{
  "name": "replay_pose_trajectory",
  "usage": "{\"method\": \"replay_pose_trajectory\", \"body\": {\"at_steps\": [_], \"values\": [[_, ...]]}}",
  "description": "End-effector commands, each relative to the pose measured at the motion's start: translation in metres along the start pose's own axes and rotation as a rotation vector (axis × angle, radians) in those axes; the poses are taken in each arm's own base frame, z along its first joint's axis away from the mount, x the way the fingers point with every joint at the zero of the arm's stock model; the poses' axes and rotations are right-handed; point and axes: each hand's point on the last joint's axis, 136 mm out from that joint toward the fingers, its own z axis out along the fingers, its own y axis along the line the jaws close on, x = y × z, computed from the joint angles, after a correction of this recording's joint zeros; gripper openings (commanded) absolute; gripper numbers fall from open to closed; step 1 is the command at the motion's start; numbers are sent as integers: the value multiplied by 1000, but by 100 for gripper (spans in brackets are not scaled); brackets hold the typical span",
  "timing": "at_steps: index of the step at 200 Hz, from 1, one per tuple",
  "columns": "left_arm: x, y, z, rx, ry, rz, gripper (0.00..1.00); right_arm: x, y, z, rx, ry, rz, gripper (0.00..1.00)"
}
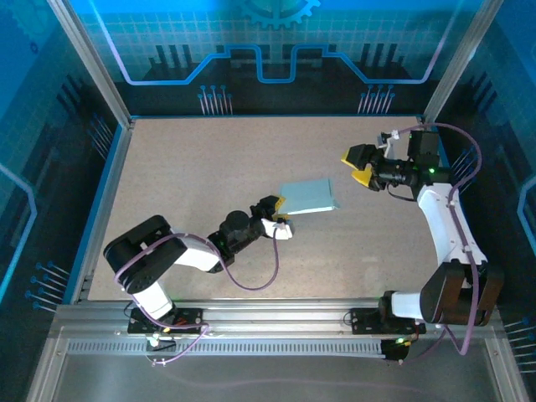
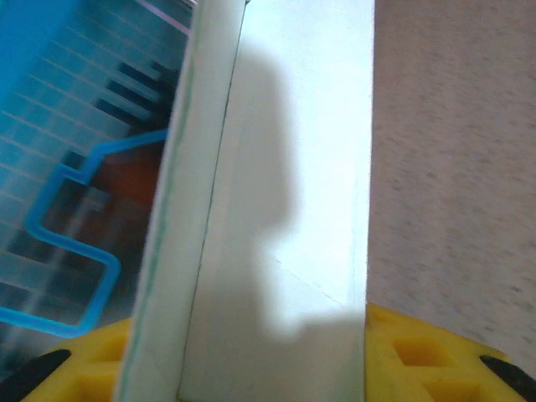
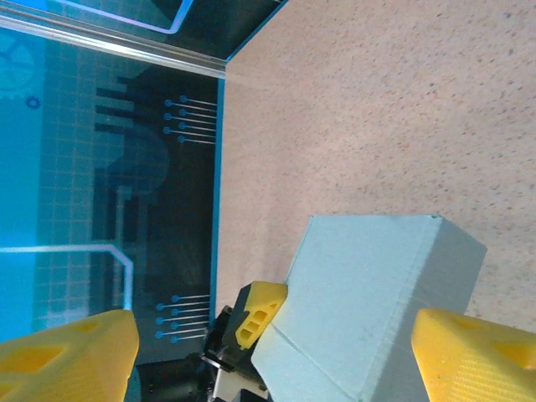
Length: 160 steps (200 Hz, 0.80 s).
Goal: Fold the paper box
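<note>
At the bottom of the overhead view, the left arm (image 1: 180, 251) and the right arm (image 1: 448, 226) are seen mounted on a metal rail (image 1: 268, 322) along the near edge of the beige table (image 1: 184, 167). The left arm is stretched low towards the middle of the frame, and the left gripper (image 1: 279, 214) is set against the left end of the paper box (image 1: 308, 198). The box is clamped there.

In the left wrist view, yellow fingers (image 2: 419, 352) are seen at both bottom corners. The pale card is pinched between them as a broad panel and a narrower one meeting at a long crease.

The box is found just right of the centre of the overhead frame. It is a slim, pale blue rectangle, slightly tilted. Whether it rests on the table or is lifted clear cannot be told.

Farther up and to the right, the right gripper (image 1: 362, 166) is held well apart from the box, with its jaws spread wide and nothing between them. In the right wrist view its yellow fingers (image 3: 67, 352) are set at the two bottom corners. The box is seen beyond them, with one of the left gripper's yellow pads against its lower left edge.

The scene is closed at the top by a blue patterned back wall (image 1: 276, 50).
</note>
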Motion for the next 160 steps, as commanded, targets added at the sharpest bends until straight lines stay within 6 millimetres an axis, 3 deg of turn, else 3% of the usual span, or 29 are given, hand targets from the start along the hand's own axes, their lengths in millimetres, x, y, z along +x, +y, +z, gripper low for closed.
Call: {"method": "replay_pose_trajectory", "body": {"at_steps": [1,39,58,78,131,160], "values": [[-1,-18,-5,139,32,-116,42,6,-15,-10,92,-32,-105,86],[4,-44,-20,340,128,-289,43,18,-20,-25,241,-81,-377,88],[3,-48,-29,420,150,-390,42,23,-28,-31,401,-94,-556,88],[7,-50,-37,480,185,-495,42,31,-22,-33,481,-115,-750,89],[5,-47,-56,639,273,-700,40,85,-4,-20,381,54,-1148,89],[12,-46,-58,672,329,-729,44,111,-2,-5,314,210,-1216,85]]}}
